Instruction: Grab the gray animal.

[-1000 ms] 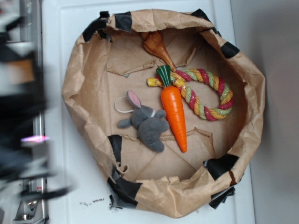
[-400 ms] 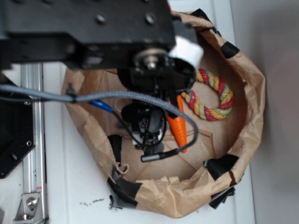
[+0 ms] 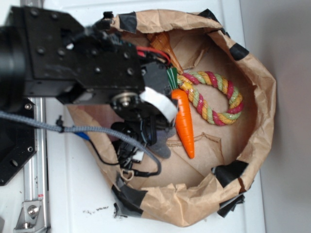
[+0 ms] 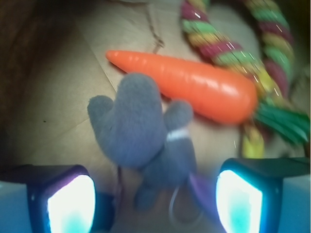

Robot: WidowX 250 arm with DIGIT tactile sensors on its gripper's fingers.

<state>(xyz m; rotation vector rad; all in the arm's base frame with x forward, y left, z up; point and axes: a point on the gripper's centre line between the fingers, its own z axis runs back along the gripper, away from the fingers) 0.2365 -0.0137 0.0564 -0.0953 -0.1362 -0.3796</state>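
Observation:
The gray animal (image 4: 141, 131) is a small fuzzy gray plush bunny lying on brown paper beside the orange carrot (image 4: 194, 87). In the wrist view its head end and white loop lie between my two fingers, and its body stretches ahead of them. My gripper (image 4: 155, 204) is open and spans the bunny without touching it. In the exterior view my arm covers most of the bunny; only a gray patch (image 3: 164, 148) shows next to the carrot (image 3: 184, 124). The gripper (image 3: 138, 143) sits under the black wrist.
Everything lies in a brown paper bowl (image 3: 260, 97) patched with black tape, on a white surface. A striped rope ring (image 3: 216, 97) lies right of the carrot. A brown object (image 3: 162, 46) sits at the back. A metal rail (image 3: 34, 194) runs on the left.
My arm has swung in from the left over the bowl and come down over the bunny, hiding it. Since 0.4 s ago it has shifted left, uncovering the carrot.

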